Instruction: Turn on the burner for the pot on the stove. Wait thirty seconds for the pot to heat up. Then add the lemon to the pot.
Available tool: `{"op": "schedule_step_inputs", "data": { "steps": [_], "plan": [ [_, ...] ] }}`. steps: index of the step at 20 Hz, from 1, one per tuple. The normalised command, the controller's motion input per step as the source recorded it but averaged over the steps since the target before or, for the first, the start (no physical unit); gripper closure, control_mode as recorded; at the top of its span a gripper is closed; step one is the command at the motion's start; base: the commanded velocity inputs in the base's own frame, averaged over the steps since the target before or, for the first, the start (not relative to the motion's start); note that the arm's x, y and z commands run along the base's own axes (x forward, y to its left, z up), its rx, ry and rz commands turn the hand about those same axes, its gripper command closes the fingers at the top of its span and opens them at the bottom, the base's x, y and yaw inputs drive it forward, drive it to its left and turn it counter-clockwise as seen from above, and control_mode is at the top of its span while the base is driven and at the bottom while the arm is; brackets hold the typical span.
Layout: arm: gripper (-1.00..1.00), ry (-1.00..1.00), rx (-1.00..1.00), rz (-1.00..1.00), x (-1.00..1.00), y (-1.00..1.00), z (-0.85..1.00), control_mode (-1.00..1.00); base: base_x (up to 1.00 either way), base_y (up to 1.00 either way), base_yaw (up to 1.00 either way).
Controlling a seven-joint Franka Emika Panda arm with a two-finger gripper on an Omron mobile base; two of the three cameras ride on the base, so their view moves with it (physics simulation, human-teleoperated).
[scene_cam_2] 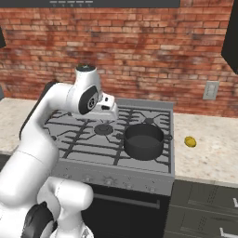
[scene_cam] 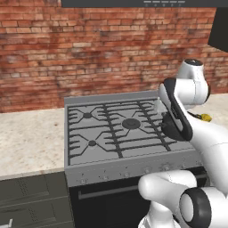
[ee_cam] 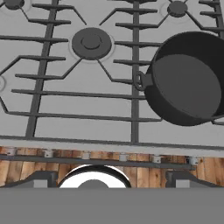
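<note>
The dark pot (scene_cam_2: 143, 139) stands empty on the front right burner of the steel stove (scene_cam_2: 81, 142). In the hand view the pot (ee_cam: 188, 78) sits at the right, over the grates of the stove (ee_cam: 87, 109). The yellow lemon (scene_cam_2: 190, 142) lies on the counter right of the stove, and a bit of the lemon (scene_cam: 205, 117) peeks out behind my arm. My gripper (scene_cam_2: 106, 120) hovers above the middle of the stove, left of the pot. In the hand view the gripper (ee_cam: 111, 180) is open, with its fingertips (ee_cam: 41, 179) wide apart and nothing between them.
A row of small knobs (scene_cam_2: 109, 181) runs along the stove front, seen as knobs (ee_cam: 85, 155) low in the hand view. The centre burner (ee_cam: 91, 43) is bare. Speckled counter (scene_cam: 26, 138) flanks the stove, a brick wall (scene_cam_2: 139, 51) stands behind, and a wall outlet (scene_cam_2: 211, 90) is at the right.
</note>
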Motion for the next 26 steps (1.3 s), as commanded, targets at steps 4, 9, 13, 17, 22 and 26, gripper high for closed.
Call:
{"op": "schedule_step_inputs", "data": {
  "steps": [4, 9, 13, 17, 22, 26],
  "plan": [
    [-1.00, 0.00, 0.00, -0.06, -0.33, -0.84, -0.27, -1.00, 0.00, 0.00, 0.00],
    [-1.00, 0.00, 0.00, -0.06, -0.30, -0.72, -0.28, -1.00, 0.00, 0.00, 0.00],
    [-1.00, 0.00, 0.00, -0.03, -0.21, -0.54, -0.23, -1.00, 0.00, 0.00, 0.00],
    [-1.00, -0.11, 0.00, 0.00, -0.17, -0.28, -0.24, -1.00, 0.00, 0.00, 0.00],
    [-1.00, -0.21, 0.00, 0.00, -0.42, -0.29, -0.30, -1.00, 0.00, 0.00, 0.00],
    [-1.00, -0.21, 0.00, 0.00, -0.35, -0.18, -0.52, -1.00, 0.00, 0.00, 0.00]
  ]
}}
